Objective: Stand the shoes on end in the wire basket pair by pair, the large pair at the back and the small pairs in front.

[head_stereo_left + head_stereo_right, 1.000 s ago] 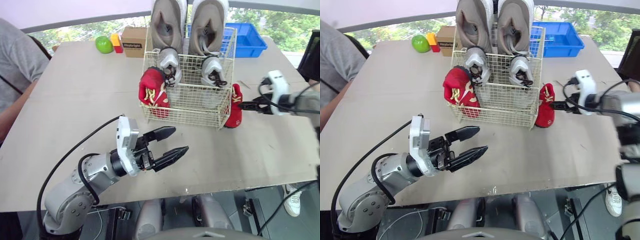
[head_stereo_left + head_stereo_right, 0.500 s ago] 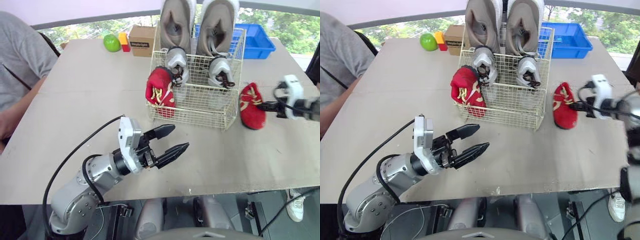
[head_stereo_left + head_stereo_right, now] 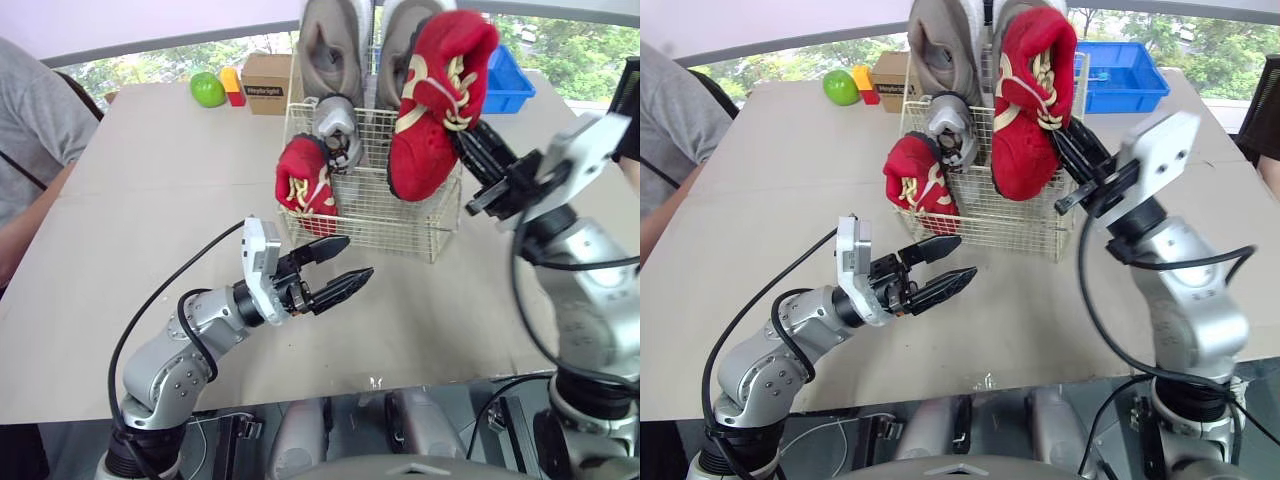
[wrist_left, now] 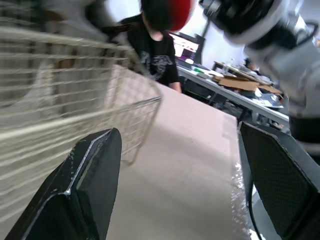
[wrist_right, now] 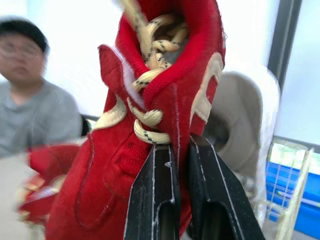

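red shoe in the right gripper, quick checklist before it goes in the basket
1. Grip: right gripper jaws are shut on the red shoe near its laces. ok
2. Lift: the shoe hangs in the air, off the table. ok
3. Landing spot: the front right of the basket is hidden behind the held shoe. cannot tell
4. Left gripper: open, over the table in front of the basket, apart from it. ok
5. Large pair: on end at the back. ok
6. Other red shoe: at the front left corner, inside or outside the wire. cannot tell
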Tool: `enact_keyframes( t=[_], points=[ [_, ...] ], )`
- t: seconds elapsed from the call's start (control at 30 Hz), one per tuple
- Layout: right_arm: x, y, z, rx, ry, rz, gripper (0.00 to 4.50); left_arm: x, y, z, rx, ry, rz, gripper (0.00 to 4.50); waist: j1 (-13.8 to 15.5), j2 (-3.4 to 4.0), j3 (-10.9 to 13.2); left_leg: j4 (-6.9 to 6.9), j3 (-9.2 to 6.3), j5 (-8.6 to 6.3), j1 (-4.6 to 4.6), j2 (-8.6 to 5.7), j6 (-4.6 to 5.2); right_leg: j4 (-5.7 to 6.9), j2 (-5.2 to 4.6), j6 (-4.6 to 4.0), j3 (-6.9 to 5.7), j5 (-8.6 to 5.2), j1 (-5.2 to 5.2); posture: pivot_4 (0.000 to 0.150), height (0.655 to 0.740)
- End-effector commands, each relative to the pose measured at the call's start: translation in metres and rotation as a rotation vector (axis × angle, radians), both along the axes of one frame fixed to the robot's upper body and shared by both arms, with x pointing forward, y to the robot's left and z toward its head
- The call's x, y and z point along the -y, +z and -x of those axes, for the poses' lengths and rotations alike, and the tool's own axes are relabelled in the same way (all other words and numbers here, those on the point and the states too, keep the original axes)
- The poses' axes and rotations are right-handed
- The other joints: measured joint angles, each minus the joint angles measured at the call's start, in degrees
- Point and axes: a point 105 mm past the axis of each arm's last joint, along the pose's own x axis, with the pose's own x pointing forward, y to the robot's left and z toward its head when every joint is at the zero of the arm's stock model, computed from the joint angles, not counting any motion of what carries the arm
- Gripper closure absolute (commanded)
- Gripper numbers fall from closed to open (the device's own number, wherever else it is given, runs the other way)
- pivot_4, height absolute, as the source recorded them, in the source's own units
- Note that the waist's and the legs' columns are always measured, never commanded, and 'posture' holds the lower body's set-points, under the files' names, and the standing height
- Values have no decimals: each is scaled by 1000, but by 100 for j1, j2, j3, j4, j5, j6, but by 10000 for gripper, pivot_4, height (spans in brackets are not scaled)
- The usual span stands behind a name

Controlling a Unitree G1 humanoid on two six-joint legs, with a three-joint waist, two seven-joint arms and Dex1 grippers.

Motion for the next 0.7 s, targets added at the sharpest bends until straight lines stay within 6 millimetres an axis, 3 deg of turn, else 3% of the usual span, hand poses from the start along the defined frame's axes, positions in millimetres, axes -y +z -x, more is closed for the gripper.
enact_keyframes(
  t=[0.03,0.13,0.2,0.27,0.3,0.37,0.53,0.7],
  points=[
    [8,-9,0,125,-131,22,44652,-8,8,5,47,-2,-16,4236,5,-3,0,1,4,0,-2,-3,0,-5,-7,3,6,-1,1,1500,7400],
    [16,-50,-8,104,-223,98,44652,-16,8,5,41,40,-9,4236,4,-16,-9,0,0,-2,4,-9,3,-4,-27,9,11,-3,1,1500,7400],
    [23,-89,-13,38,-266,143,44652,-18,5,8,38,49,-20,4236,-1,-32,-23,0,3,-2,10,-8,3,-2,-26,8,-1,-4,8,1500,7400],
    [21,-122,-9,-57,-219,161,44652,-21,2,11,33,56,-29,4236,-11,-56,-51,-5,6,-2,24,-4,3,4,-21,-7,-5,-12,17,1500,7400],
    [19,-129,-6,-98,-187,135,44652,-22,1,12,32,59,-30,4236,-27,-70,-66,-5,5,-2,30,-1,3,5,-17,-16,-4,-16,23,1500,7400],
    [20,-127,-3,-127,-162,63,44652,-22,1,13,31,64,-30,4236,-57,-80,-71,-4,2,0,50,13,2,5,-2,-27,4,-12,36,1500,7400],
    [19,-123,-3,-149,-110,91,44652,-19,-2,12,31,65,-27,4236,-67,-75,-72,-3,4,0,119,28,2,11,5,-22,29,-14,73,1500,7400],
    [17,-108,0,-125,-84,101,44652,-16,-1,10,36,65,-21,4236,-69,-74,-72,-7,9,-1,113,28,1,10,6,-22,33,-15,68,1500,7400]
  ],
)
